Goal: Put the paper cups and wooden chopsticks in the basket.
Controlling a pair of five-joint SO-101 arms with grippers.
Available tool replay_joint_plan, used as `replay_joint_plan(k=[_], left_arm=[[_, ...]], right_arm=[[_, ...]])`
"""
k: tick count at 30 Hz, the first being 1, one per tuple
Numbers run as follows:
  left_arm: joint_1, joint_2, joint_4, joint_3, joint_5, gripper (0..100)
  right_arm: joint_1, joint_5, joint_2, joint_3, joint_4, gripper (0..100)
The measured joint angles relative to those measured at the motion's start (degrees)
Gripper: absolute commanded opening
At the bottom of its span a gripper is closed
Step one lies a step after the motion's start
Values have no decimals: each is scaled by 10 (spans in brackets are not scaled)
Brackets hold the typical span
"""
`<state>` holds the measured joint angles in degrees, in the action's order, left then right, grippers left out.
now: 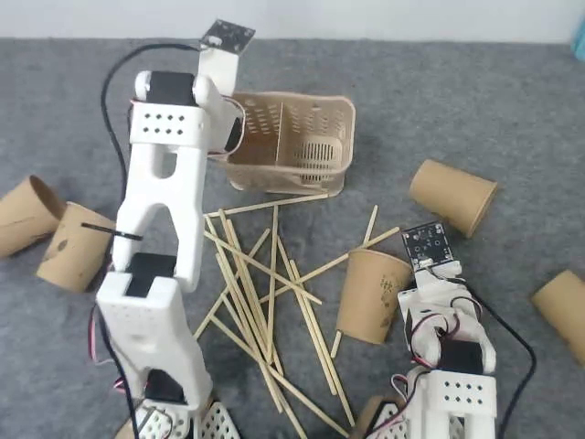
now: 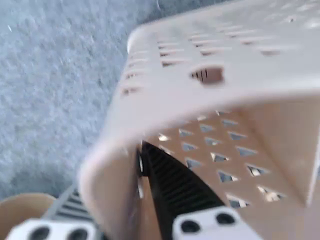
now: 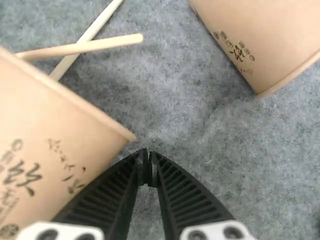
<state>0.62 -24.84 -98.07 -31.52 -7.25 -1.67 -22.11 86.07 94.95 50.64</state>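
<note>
Lying at three o'clock of the chopsticks (image 1: 260,274), the nearest cup (image 1: 373,294) looks light and crushable, so pinch its rim gently. The right gripper (image 3: 149,167) is closed empty beside it; the left gripper (image 2: 120,170) clamps the basket (image 1: 302,137) at twelve o'clock.

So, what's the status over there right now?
Right gripper shut, empty, beside a paper cup. Left gripper at the basket wall. Chopsticks scattered crisscross on the carpet.
</note>
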Motion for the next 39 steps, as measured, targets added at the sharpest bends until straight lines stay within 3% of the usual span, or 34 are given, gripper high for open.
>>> replay_joint_plan(k=[4,15,29,36,39], left_arm=[[10,48,-5,53,0,10],[15,79,-6,55,4,11],[-17,50,-6,-56,144,13],[-9,0,38,-68,171,13],[-8,-23,44,-68,175,84]], right_arm=[[0,0,0,0,0,8],[0,0,0,0,0,8],[0,0,0,0,0,8],[0,0,0,0,0,8],[0,0,0,0,0,8]])
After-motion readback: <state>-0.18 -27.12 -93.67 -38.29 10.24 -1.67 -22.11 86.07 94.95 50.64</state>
